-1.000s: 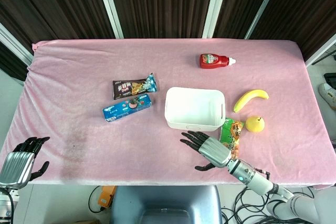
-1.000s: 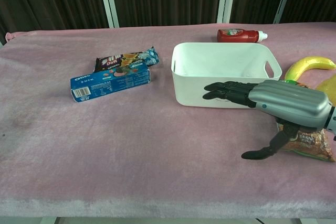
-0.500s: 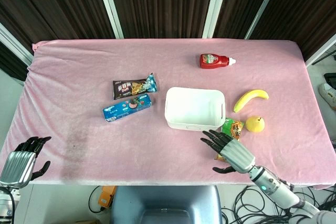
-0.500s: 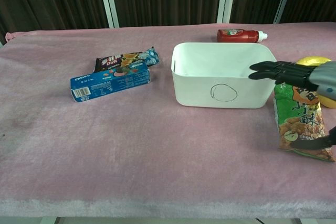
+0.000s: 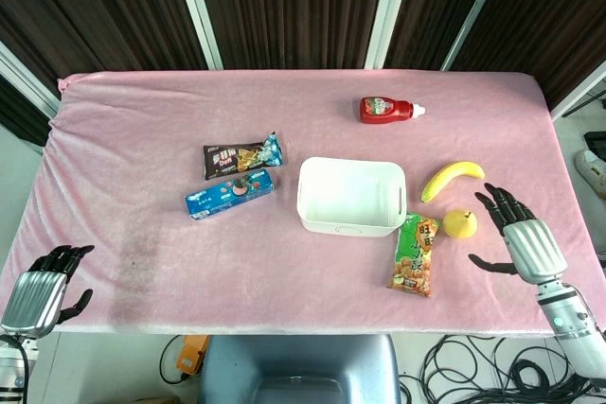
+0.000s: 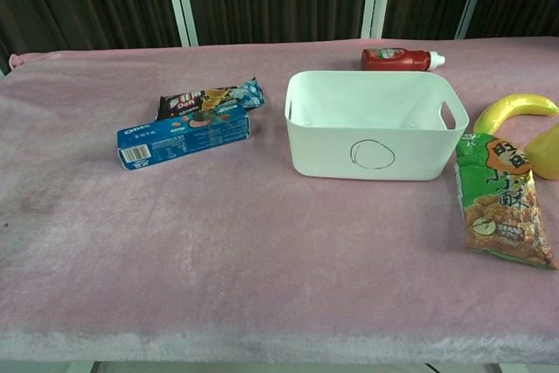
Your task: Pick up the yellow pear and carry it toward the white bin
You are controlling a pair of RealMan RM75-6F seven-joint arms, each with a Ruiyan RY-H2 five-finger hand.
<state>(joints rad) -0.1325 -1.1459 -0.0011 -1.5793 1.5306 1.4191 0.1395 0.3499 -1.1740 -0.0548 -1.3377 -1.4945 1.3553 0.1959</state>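
The yellow pear [image 5: 461,223] lies on the pink cloth to the right of the white bin [image 5: 351,198]; in the chest view the pear [image 6: 545,153] is cut by the right edge and the bin [image 6: 376,125] stands mid-table. My right hand [image 5: 523,239] hovers just right of the pear, fingers spread, holding nothing and apart from the fruit. My left hand [image 5: 40,283] hangs at the table's front left corner, fingers loosely curled and empty. Neither hand shows in the chest view.
A banana [image 5: 452,178] lies just behind the pear. A green snack bag [image 5: 415,253] lies in front of the bin's right corner. A ketchup bottle [image 5: 388,110] lies at the back. A dark snack bar [image 5: 243,155] and a blue cookie box [image 5: 230,194] sit left of the bin.
My right hand has swept right from in front of the bin, past the green snack bag, to the right side of the pear. The left hand has barely moved.
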